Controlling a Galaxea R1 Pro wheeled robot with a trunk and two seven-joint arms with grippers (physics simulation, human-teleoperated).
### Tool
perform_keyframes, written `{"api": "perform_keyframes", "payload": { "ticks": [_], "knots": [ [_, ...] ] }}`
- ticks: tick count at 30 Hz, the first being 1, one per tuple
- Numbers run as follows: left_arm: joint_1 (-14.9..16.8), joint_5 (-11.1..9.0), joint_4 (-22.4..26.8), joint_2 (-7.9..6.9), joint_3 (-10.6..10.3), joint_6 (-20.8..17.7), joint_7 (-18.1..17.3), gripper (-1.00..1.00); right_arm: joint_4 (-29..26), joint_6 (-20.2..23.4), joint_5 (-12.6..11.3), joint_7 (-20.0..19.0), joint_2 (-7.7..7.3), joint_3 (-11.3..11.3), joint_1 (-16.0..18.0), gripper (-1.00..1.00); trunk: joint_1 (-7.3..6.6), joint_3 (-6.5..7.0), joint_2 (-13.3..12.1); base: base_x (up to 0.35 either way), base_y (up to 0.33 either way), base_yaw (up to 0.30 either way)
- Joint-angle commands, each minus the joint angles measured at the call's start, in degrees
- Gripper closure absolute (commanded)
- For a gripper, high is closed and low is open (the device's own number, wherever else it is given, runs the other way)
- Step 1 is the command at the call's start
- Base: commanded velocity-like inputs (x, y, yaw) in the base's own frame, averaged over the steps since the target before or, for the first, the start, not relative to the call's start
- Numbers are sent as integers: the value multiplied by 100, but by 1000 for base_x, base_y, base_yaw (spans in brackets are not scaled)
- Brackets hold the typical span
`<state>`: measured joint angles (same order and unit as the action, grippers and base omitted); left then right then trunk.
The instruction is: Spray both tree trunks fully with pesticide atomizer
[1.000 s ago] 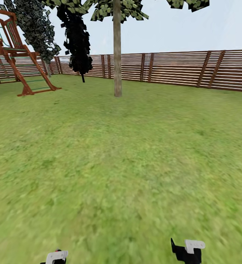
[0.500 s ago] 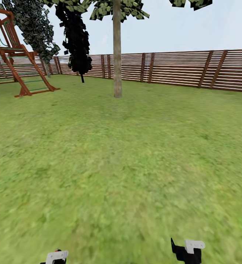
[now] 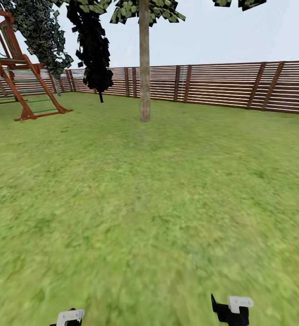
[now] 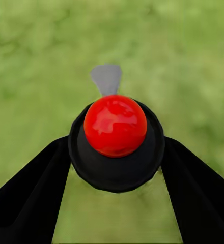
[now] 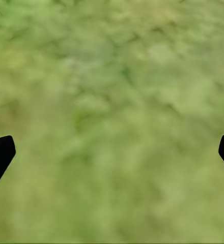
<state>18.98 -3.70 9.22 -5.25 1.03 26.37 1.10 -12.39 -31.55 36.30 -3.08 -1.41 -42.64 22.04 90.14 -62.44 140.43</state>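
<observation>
- My left gripper (image 4: 114, 168) is clamped on the black, red-capped pesticide atomizer (image 4: 115, 137), nozzle pointing forward over the blurry green grass (image 3: 149, 203).
- The pale beige-grey straight tree trunk (image 3: 144, 68) stands far ahead, between both grippers.
- My right gripper (image 5: 112, 152) hangs spread apart, empty.

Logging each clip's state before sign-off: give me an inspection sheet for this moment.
Surface: blurry green grass floor.
Job's things: pale tree trunk stands ahead, no spray specks seen; black atomizer with red top sits between the left pincer's fingers.
Clutter: nothing seen.
Grippers: left pincer shut on the atomizer; right pincer open over grass, holding nothing.
Cables: nothing seen.
Surroundings: slatted wooden fence, narrow black tree, wooden play frame.
</observation>
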Motion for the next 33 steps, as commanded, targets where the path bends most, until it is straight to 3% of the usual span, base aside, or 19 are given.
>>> {"api": "perform_keyframes", "payload": {
  "ticks": [1, 33],
  "knots": [
    [0, 0, 1, 2, 0, 0, -4, 100, 0, 0, 0, 0, 0, -1, -1, -100, 0, 0, 0, 339, 0, 0],
    [0, 0, 1, 0, 2, 0, -4, 100, 0, 0, 0, 0, 0, -1, 1, -100, 0, 0, 0, 339, 0, 0]
  ]
}}
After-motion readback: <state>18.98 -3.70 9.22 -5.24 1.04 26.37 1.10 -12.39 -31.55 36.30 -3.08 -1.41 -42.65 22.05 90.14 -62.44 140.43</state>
